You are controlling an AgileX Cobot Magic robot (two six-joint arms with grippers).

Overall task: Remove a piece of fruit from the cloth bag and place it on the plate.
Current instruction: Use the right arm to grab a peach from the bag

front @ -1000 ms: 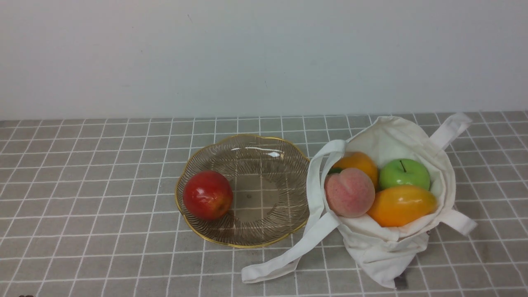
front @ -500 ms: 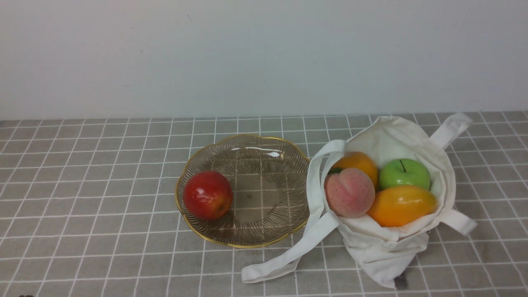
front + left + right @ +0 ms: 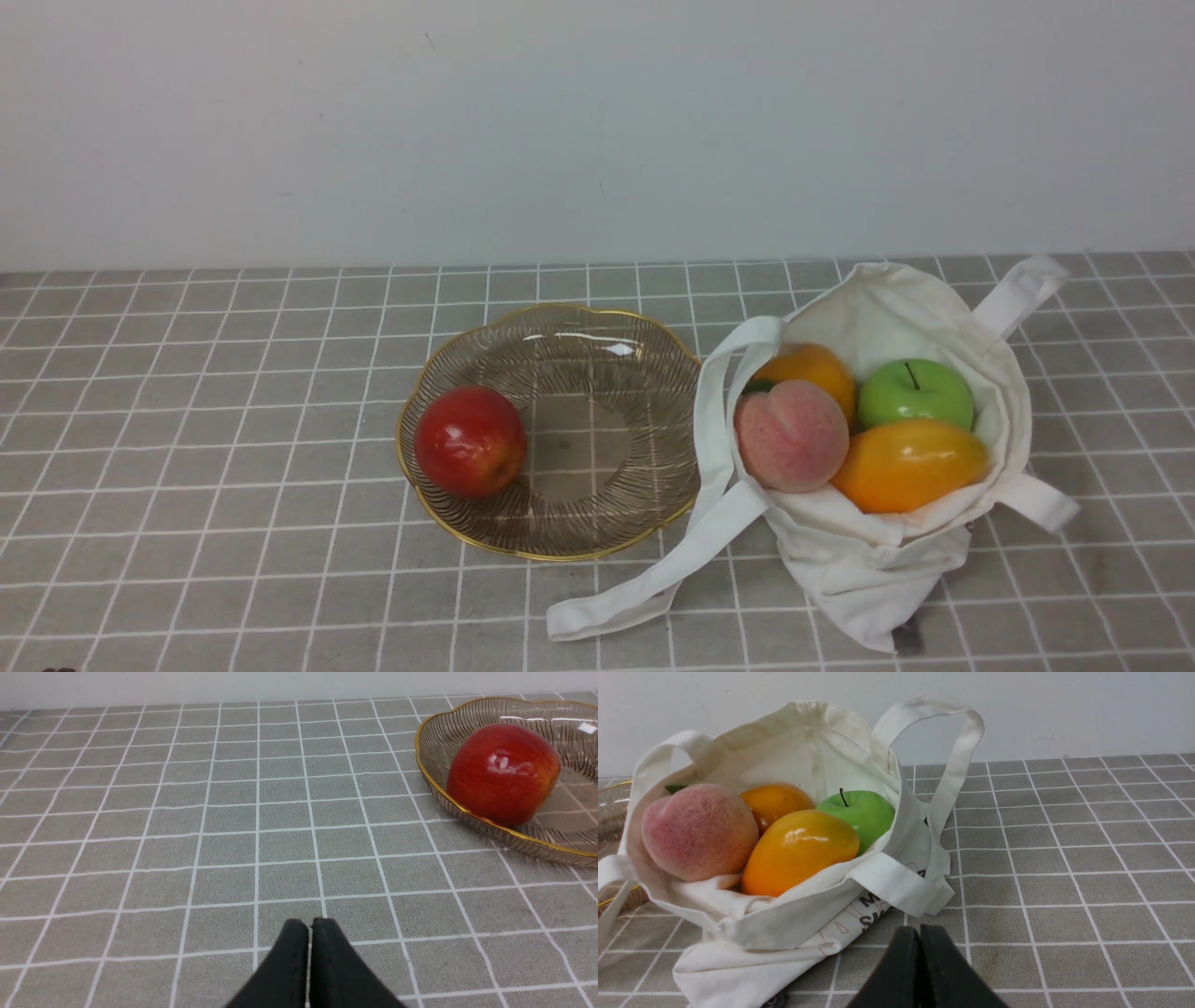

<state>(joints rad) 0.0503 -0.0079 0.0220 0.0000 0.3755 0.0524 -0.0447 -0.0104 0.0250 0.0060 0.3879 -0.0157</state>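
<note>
Bright, even overhead light; we see all three views sharp
We find white glare streaks on the far wall of the plate [image 3: 607,411] and on the red apple [image 3: 507,763]; the mango [image 3: 798,851] carries a soft highlight; shadows lie faint and short inside the plate and under the cloth bag [image 3: 868,560]; the back wall [image 3: 597,131] reads flat grey

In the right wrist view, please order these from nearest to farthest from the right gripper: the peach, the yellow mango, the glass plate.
1. Yellow mango, at the front of the bag, nearest the right gripper.
2. Peach, on the bag's plate side.
3. Plate, beyond the bag.
</note>
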